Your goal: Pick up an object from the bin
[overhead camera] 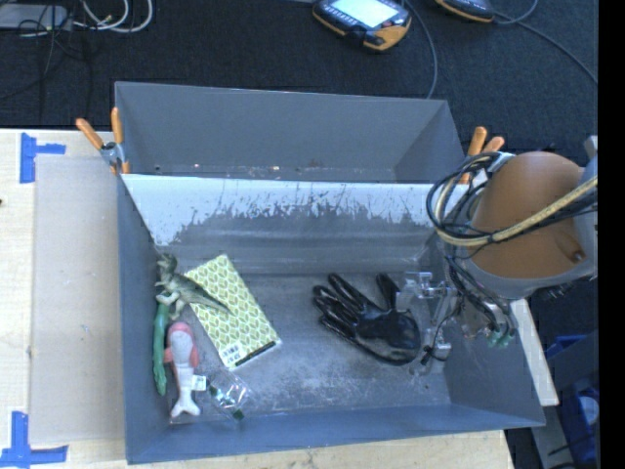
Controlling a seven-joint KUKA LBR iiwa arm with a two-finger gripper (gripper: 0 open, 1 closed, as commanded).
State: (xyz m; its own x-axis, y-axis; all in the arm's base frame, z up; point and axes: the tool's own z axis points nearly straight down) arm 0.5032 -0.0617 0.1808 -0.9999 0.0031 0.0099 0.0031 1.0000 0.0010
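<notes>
Where the grey bin's (322, 394) floor meets its right wall, the tool (431, 333) sits low at the cuff end of a black glove (363, 317). Whether it is open or closed, I cannot tell. A green patterned packet (230, 311) lies well apart, left.

Orange domed wrist cover (522, 218); black and yellow cables (457, 201) looped alongside; silvery metal claw (431, 345), thin wires.

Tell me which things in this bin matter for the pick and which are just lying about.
In the job: the gripper, low at the right of the grey metal bin; the black glove next to it.
Lying about, at the left: green patterned flat box; green toy lizard; pink and white toy in clear wrap.
</notes>
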